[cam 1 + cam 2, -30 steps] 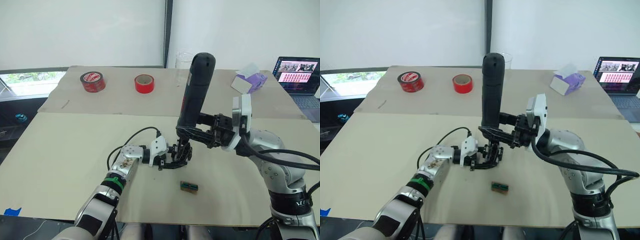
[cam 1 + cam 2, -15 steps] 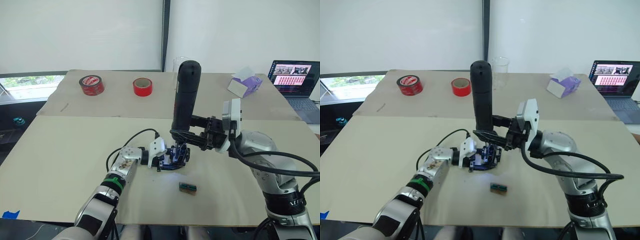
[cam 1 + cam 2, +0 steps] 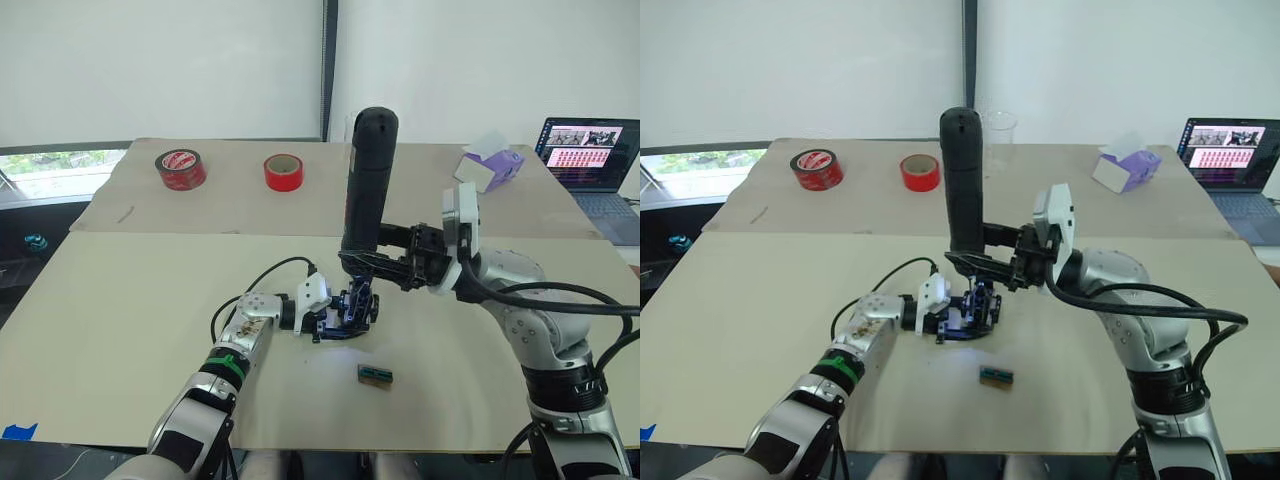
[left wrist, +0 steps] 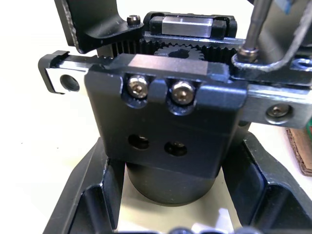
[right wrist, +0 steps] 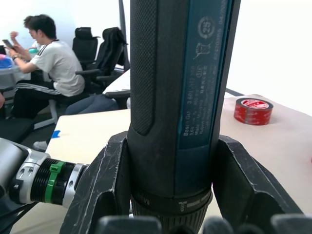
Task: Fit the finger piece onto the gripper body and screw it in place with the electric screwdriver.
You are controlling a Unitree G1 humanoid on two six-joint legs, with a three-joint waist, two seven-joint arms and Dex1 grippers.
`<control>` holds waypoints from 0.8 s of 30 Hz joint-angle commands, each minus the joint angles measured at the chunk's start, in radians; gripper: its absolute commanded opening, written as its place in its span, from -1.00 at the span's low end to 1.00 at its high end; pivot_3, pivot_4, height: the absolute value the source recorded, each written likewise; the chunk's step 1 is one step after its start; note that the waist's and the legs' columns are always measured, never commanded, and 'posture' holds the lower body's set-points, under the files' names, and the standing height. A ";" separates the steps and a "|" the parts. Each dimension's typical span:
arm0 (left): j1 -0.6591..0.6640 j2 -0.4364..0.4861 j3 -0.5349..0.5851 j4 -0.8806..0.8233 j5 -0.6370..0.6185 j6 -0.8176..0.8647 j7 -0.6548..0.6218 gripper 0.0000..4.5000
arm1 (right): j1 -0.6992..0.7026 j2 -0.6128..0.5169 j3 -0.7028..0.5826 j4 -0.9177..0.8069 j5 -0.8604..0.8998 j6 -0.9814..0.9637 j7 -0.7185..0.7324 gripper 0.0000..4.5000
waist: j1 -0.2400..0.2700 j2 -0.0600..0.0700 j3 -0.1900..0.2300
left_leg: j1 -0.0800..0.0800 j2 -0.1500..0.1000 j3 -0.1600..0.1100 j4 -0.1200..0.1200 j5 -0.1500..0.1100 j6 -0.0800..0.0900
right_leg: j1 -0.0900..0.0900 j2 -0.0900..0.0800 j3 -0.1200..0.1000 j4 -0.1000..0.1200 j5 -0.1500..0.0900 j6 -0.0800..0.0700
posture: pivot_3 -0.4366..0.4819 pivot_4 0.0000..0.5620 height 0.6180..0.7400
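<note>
The gripper body, a small black block with gear teeth and silver rails, rests on the table with my left gripper shut on its sides. Up close, the gripper body sits between my left fingers. My right gripper is shut on the electric screwdriver, which stands nearly upright over the body. Its thin metal bit bears on a screw at the body's top rail, and a bluish light glows there. I cannot tell the finger piece apart from the body.
A small green-brown block lies just in front of the body. At the table's back are two red tape rolls, a clear cup, a purple tissue box and a laptop. People sit beyond the table.
The screwdriver has swung from a tilt to nearly upright and shifted left over the body. A bluish light now glows at its tip. The left gripper keeps its hold.
</note>
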 commanded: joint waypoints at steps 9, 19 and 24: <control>0.043 0.013 -0.057 0.042 0.067 0.040 0.039 0.03 | -0.115 -0.032 -0.137 -0.046 0.130 -0.005 0.069 -0.15 | 0.003 0.000 0.000 | 0.000 0.000 0.000 0.000 0.000 0.000 | 0.000 -0.001 0.000 0.000 0.000 0.000 | -0.05 -0.47 1.00; 0.044 0.032 -0.026 0.053 0.038 0.034 0.071 0.99 | -0.138 -0.149 -0.254 -0.131 0.310 0.104 0.027 -0.15 | 0.009 0.000 0.000 | 0.001 0.000 -0.001 0.001 0.000 0.000 | 0.001 -0.002 0.000 0.000 0.000 0.000 | -0.05 -0.47 1.00; 0.112 0.133 0.021 -0.044 -0.031 -0.011 -0.040 0.99 | -0.020 -0.273 -0.417 -0.179 0.372 0.155 -0.023 -0.15 | -0.006 -0.002 0.001 | 0.002 0.002 -0.001 -0.001 0.000 0.000 | 0.001 -0.002 0.000 -0.001 0.000 -0.001 | -0.05 -0.47 1.00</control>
